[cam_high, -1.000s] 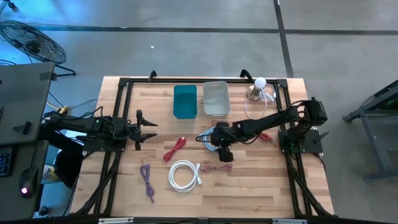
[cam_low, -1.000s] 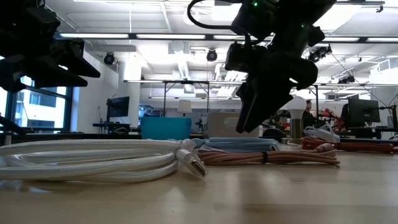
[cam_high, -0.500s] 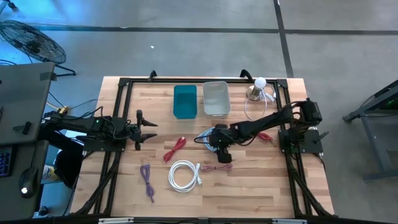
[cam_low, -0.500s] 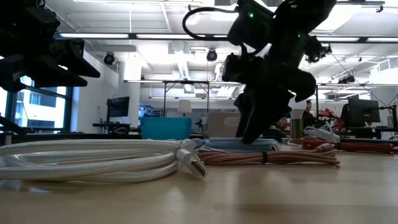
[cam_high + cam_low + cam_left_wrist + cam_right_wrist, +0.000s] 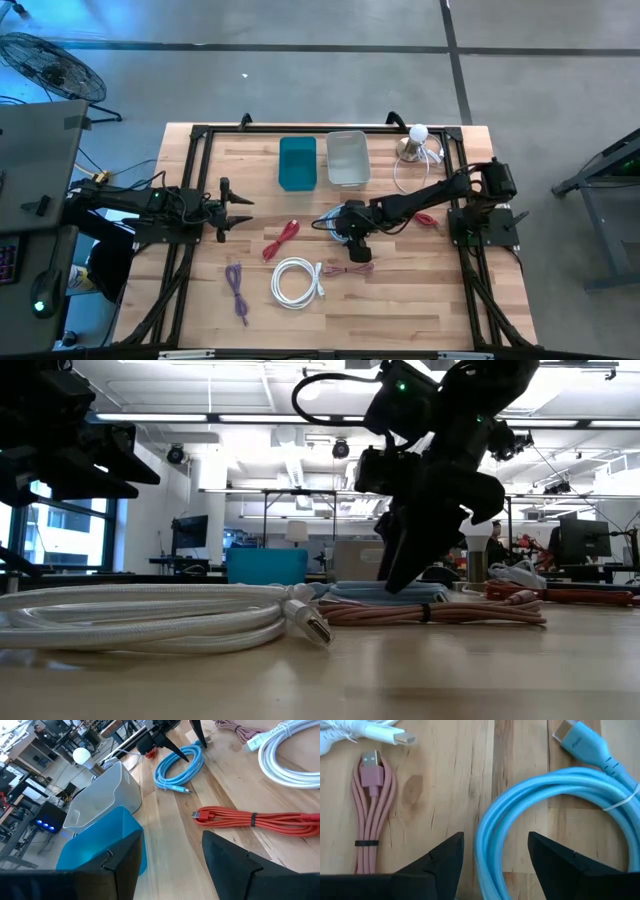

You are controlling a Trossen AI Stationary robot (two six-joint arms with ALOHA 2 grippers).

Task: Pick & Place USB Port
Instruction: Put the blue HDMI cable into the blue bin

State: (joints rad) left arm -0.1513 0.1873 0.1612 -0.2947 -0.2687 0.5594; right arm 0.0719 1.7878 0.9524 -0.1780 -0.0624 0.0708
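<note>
- Light-blue coiled USB cable (image 5: 555,820) lies on the wooden plank table (image 5: 400,300), just in front of the clear plastic bin (image 5: 347,157) that stands as the landmark here.
- The right gripper (image 5: 495,851) hangs low over that coil, its fingers (image 5: 437,862) spread, one on each side of the near arc of the loop; the frames do not show them pinching it.
- The pink bundled cable (image 5: 370,815), tied with a dark band, lies on the far side of the blue coil from the clear bin.
- The teal plastic bin (image 5: 297,162) stands just beside the clear bin, touching or nearly so.
- The red bundled cable (image 5: 255,818) lies in front of the teal bin; the white coiled cable (image 5: 296,280) is farther out.
- The left gripper (image 5: 170,855) waits well to the side of the bins, fingers spread and holding nothing.
</note>
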